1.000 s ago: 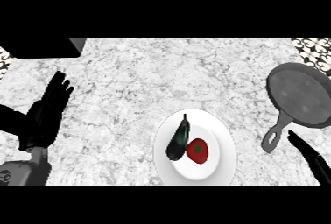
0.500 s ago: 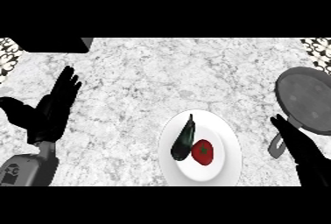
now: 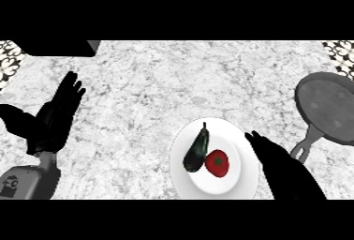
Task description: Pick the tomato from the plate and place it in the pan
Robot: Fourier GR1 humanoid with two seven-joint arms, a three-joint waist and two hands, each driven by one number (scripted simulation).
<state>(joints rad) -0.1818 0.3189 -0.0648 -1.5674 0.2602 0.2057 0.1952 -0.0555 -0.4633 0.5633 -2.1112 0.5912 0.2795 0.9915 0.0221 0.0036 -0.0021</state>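
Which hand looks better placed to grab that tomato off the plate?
The right hand. It sits at the plate's right rim, just beside the tomato, with the pan on its side. The left hand rests open far across the counter.

You get bright, even light across the tabletop [image 3: 180,79]; no glare, hardly any shadow near either hand, edges undistorted.
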